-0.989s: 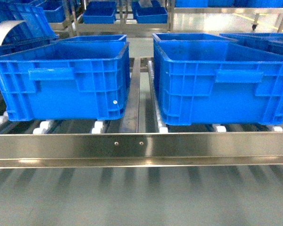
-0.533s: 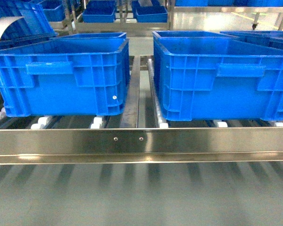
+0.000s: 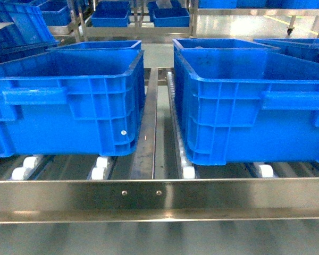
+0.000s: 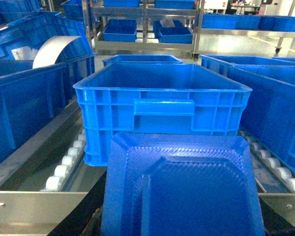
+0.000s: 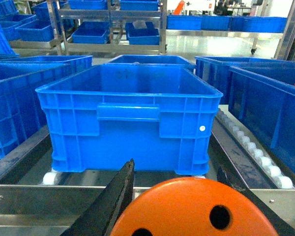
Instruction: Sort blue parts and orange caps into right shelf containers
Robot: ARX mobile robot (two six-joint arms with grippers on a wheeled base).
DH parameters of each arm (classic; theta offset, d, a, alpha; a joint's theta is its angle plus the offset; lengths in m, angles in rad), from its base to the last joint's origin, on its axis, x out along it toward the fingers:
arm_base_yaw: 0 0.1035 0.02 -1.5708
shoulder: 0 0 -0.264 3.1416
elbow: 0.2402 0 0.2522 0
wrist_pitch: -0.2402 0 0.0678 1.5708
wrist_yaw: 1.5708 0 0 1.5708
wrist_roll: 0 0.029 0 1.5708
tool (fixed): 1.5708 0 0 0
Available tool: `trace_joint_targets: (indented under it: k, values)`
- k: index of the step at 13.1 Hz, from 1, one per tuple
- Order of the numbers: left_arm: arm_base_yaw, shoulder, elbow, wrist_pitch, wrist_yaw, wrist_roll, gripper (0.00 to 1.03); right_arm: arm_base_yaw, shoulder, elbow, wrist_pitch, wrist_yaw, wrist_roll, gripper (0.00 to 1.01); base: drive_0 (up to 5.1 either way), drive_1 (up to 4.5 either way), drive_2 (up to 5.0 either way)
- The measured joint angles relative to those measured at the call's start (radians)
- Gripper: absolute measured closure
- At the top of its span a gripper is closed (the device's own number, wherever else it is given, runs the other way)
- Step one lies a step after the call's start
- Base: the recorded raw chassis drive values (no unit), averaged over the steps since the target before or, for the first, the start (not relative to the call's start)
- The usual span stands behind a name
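Head view: two big blue crates side by side on the roller shelf. Left crate (image 3: 69, 101) and right crate (image 3: 255, 106) sit apart, with a steel divider rail (image 3: 149, 122) between them. White rollers (image 3: 98, 169) show under the front edges, and a steel front bar (image 3: 159, 197) runs across just below. Both crates look empty as far as the inside walls show. More blue bins (image 3: 111, 13) on a rack well behind. No arms or grippers in this view

Left wrist view: a blue part (image 4: 182, 189), a flat moulded tray-like piece with a raised centre panel, fills the lower frame right at the camera. Left gripper's fingers are hidden behind it, so can't tell how they grip, or whether they grip at all. Beyond it is a crate (image 4: 162, 105), open top, handle facing the camera, on the rollers (image 4: 64, 164). A curved white sheet (image 4: 54, 49) sticks up from the crate at far left

Right wrist view: orange cap (image 5: 194, 209) sits between the right gripper's (image 5: 191, 196) two dark fingers (image 5: 115, 201), flat end with small holes facing the camera; jaws closed on it. It's held in front of the shelf bar, short of the crate (image 5: 130, 115) straight ahead, not in any crate yet
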Motion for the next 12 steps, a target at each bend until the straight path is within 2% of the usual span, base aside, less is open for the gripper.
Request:
trace_joint_targets:
  k: [12]
  values:
    - [0.0,0.0,0.0,0.002,0.001,0.0,0.59,0.0,0.0,0.0,-0.004,0.0,0.0,0.58,0.0,4.25,-4.2]
